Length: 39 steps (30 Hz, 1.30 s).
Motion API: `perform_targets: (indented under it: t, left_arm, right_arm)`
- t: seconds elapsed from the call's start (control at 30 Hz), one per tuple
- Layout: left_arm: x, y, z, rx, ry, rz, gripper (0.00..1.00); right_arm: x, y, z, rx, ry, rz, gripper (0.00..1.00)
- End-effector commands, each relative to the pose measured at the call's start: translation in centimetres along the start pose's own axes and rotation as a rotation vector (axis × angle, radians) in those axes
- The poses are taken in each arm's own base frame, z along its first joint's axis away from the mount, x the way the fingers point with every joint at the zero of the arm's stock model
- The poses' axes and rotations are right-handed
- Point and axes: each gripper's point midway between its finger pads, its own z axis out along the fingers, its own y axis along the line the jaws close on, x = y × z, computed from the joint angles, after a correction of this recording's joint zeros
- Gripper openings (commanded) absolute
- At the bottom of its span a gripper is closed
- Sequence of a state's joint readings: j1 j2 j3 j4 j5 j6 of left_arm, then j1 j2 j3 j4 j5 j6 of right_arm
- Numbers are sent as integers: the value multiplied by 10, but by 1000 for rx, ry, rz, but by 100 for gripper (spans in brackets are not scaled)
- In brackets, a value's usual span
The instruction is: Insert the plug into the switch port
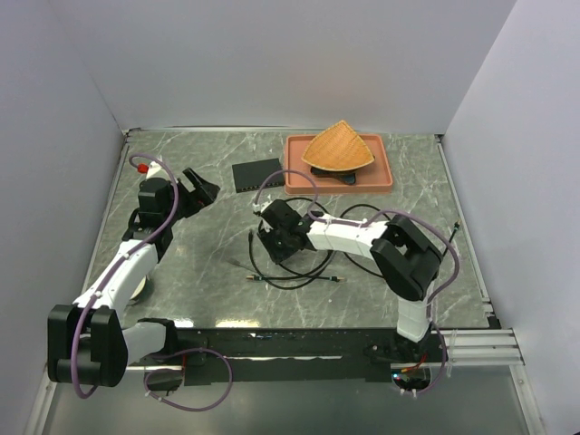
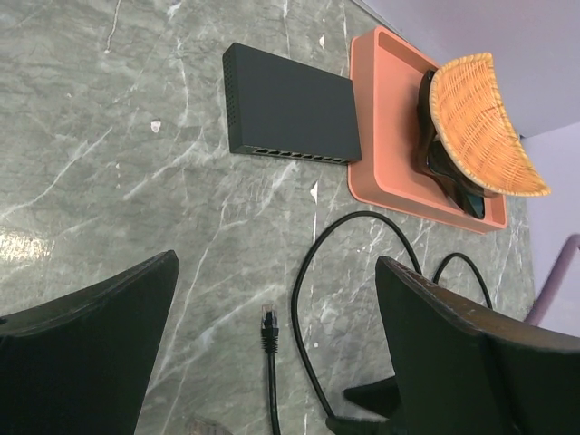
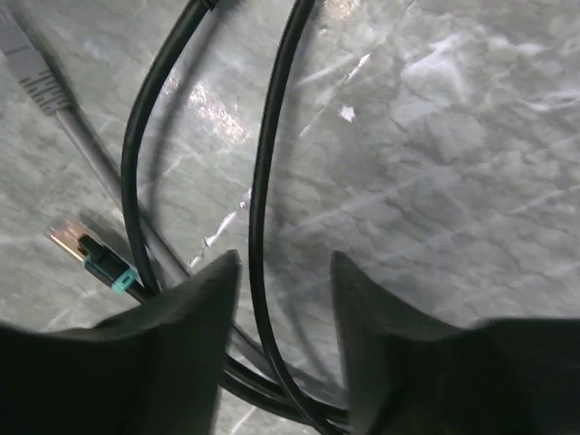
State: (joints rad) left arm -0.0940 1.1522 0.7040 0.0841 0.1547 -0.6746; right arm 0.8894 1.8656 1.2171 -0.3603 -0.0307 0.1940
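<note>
The right jaws stand part-open astride a black cable. There is a gap on either side of it, so they are not pinching it. Just left of them lie a second black run, a teal plug and, further off, a grey plug. The left jaws are fully released and hold nothing. They hover over the surface with a black plug lying loose between and below them, its tip pointing toward the switch. The switch lies flat, touching or just beside the tray, with its ports facing the arms.

Risks, as I judge them:
- Closing here grips mid-cable, not a plug, so the plug would dangle and meet the port crooked.
- With the runs tangled, lifting one could drag the others or nudge the switch.
- With at least four plugs about, the wrong one may be picked.
- The switch is loose, so a push at a port could slide it.

Count: one switch, one row of ports, one tray, one basket over a dark object, at least four plugs and two arms. I cannot tell whether the two black runs are one cable.
</note>
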Motion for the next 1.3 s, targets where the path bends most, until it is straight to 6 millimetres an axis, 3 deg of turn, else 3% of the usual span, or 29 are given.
perform_targets:
  t: [0.0,0.03,0.07,0.13,0.2,0.3,0.4,0.43,0.47,0.5,0.57,0.6,0.67,0.7,0.83,0.9,0.93,1.03,1.1,1.27]
  left_arm:
    - [-20,-14,-2,29,-47,17,96]
    - [-20,-14,-2,28,-46,19,96]
    - [-20,-14,-1,28,-45,20,96]
    - [-19,-13,-2,22,-39,20,96]
    - [-20,-14,-2,26,-42,22,96]
    - [-21,-14,-4,23,-48,24,96]
    - [-21,-14,-5,23,-50,24,96]
    - [-22,-16,-5,32,-51,24,96]
    - [-20,-15,-4,34,-49,23,96]
    - [-20,-15,-4,37,-47,20,96]
    - [-19,-16,-3,40,-41,16,96]
    - [-19,-16,-3,41,-40,15,96]
    - [-19,-18,-3,53,-40,13,96]
    - [-19,-20,-3,61,-42,8,96]
    - [-16,-24,-2,89,-33,-3,96]
    - [-15,-26,-1,101,-25,-6,96]
    - [-14,-26,0,104,-21,-8,96]
    - [-13,-26,1,107,-18,-11,96]
    - [-11,-25,1,105,-13,-9,96]
    - [-13,-21,1,78,-17,9,96]
  right_arm:
    - [-22,12,4,-16,-43,-7,35]
    - [-17,9,7,-4,-24,-11,30]
    - [-17,9,8,-3,-22,-14,15]
    - [-22,5,2,14,-40,-25,1]
    - [-28,-12,-6,96,-79,-22,0]
    - [-50,-36,-40,161,-174,1,0]
    - [-81,-63,-95,203,-314,45,0]
    - [-97,-63,-132,180,-408,52,0]
    - [-104,-69,-152,178,-462,65,0]
    - [-118,-70,-197,162,-580,74,0]
    - [-129,-86,-247,184,-710,102,0]
    - [-134,-88,-295,190,-833,108,0]
    - [-134,-109,-352,298,-964,148,0]
    - [-128,-111,-395,331,-1072,160,0]
    - [-103,-122,-486,422,-1344,251,0]
    - [-93,-129,-498,465,-1373,278,0]
    - [-91,-131,-495,478,-1354,279,0]
    - [-95,-139,-462,510,-1245,284,0]
    - [-94,-139,-415,493,-1111,263,0]
    - [-65,-139,-280,414,-785,253,0]
